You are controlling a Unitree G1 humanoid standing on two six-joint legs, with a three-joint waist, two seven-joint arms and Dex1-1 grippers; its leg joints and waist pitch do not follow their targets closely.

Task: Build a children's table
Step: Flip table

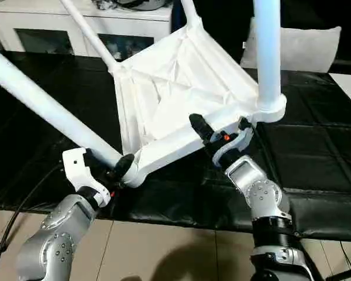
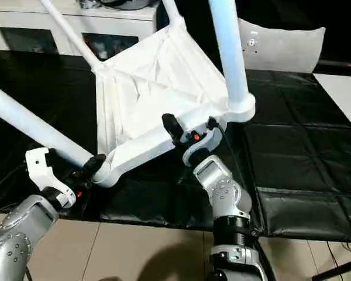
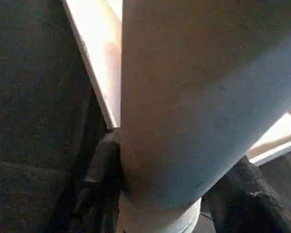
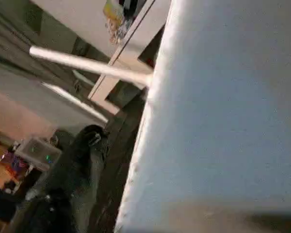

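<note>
The white children's table top (image 1: 181, 88) stands tilted on the black work table with its ribbed underside facing me. White legs sit in its corner sockets: a near-left leg (image 1: 41, 99), a near-right leg (image 1: 268, 52) and two far legs (image 1: 88, 29). My left gripper (image 1: 120, 170) is shut on the near-left leg just above its socket. In the left wrist view the leg (image 3: 194, 97) sits between the black fingers (image 3: 99, 170). My right gripper (image 1: 220, 126) is shut on the top's near rim beside the near-right socket. In the right wrist view a black finger (image 4: 82, 155) lies along the white top (image 4: 223, 121).
The black-covered work table (image 1: 316, 146) stretches wide to the right and left of the piece. A white cabinet (image 1: 76, 23) and a white cushion (image 1: 304, 47) stand behind it. A dark cable (image 1: 23, 199) hangs by my left forearm over the tan floor.
</note>
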